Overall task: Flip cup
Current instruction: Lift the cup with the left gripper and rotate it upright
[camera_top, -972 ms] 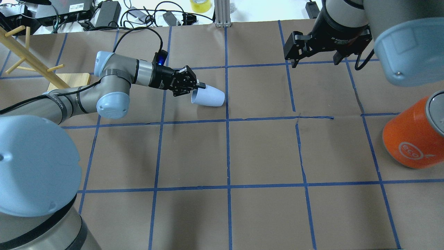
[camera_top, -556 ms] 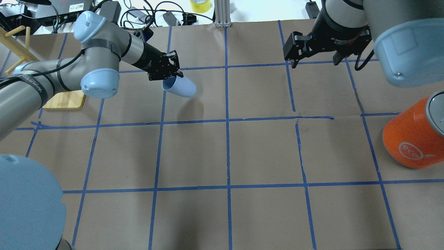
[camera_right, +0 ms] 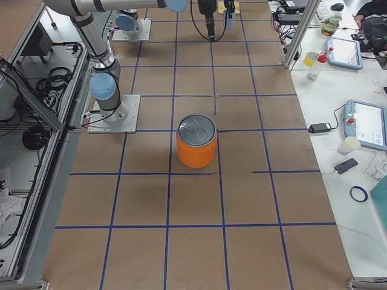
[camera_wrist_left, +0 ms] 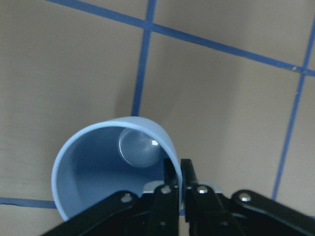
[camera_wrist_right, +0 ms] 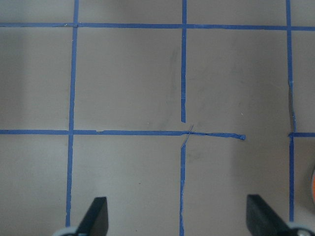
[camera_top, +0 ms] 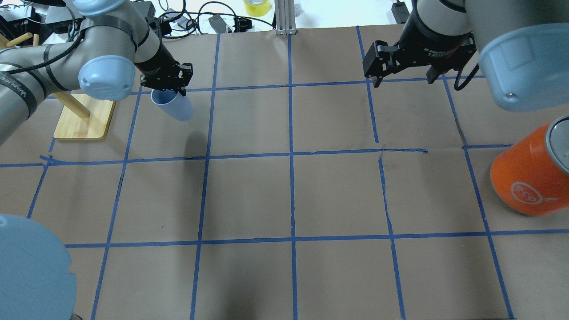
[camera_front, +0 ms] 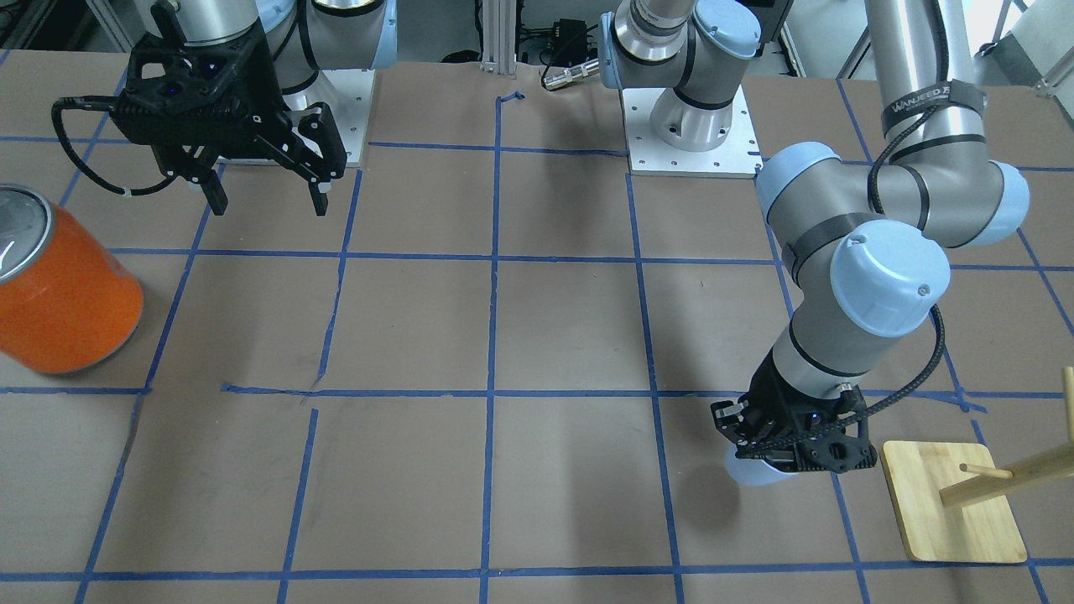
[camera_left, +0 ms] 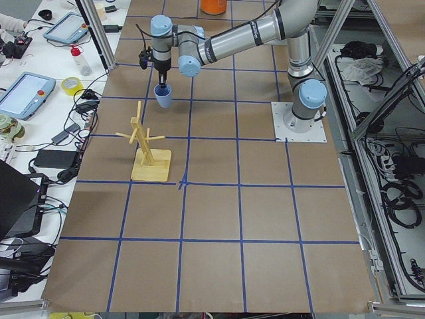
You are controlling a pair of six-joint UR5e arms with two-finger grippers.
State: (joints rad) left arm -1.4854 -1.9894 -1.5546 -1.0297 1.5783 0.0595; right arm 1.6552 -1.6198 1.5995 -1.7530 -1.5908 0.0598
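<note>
Pale blue cup (camera_top: 174, 108) hangs in the upper left of the overhead view, mouth up and slightly tilted, just right of the wooden rack (camera_top: 84, 122); the left gripper (camera_top: 171, 91) is pinched tight on its rim, 1 finger inside and 1 outside; the right gripper (camera_top: 403, 80), at upper right, is spread wide and holds nothing; the orange cylinder (camera_top: 529, 178) stands at the right edge.
</note>
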